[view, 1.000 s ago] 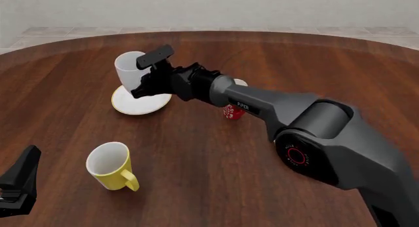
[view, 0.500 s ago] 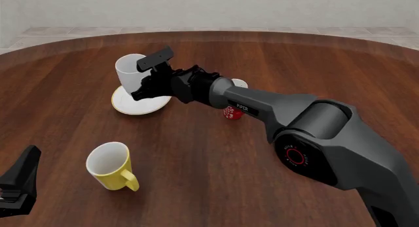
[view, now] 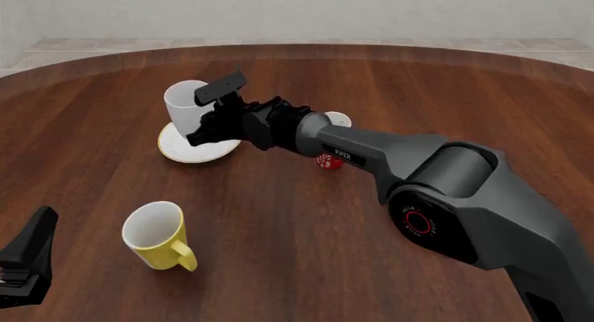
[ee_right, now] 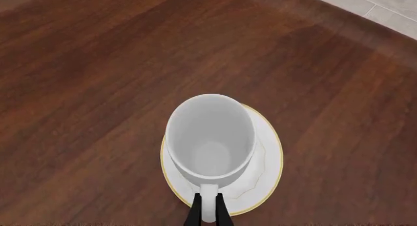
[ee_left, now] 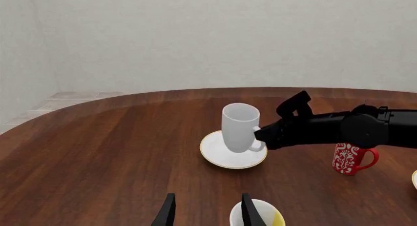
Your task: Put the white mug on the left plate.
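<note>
The white mug [ee_left: 239,127] is held just above the left plate [ee_left: 233,156] in the left wrist view. Front view: the right hand [view: 206,117] is at the handle. Right wrist view: its fingers [ee_right: 195,215] pinch the handle. Next move, likely: lower the mug onto the plate.

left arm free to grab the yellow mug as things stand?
Probably yes. The left gripper is open, and the yellow mug stands upright just ahead of it with bare table between. The right gripper is farther off, at the white mug held above the left plate.
</note>
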{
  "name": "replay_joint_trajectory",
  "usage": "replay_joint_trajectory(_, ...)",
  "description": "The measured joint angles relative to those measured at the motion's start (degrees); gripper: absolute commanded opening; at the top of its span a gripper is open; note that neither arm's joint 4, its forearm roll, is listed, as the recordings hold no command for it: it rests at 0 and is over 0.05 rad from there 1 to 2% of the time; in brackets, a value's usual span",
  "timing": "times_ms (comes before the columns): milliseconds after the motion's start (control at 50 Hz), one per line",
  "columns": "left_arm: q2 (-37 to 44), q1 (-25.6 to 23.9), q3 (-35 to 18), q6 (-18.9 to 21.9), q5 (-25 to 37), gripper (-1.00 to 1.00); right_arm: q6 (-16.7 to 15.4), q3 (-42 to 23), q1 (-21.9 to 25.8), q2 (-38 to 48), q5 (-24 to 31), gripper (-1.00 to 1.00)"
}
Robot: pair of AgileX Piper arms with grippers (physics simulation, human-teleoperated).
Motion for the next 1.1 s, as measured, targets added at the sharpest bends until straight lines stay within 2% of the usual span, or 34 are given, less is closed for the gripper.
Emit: replay_joint_trajectory(1100, 0.0, 0.0, 0.0, 0.0, 0.0, 1.0, 1.26, 0.28, -0.52, 1.13, -1.06, -1.0)
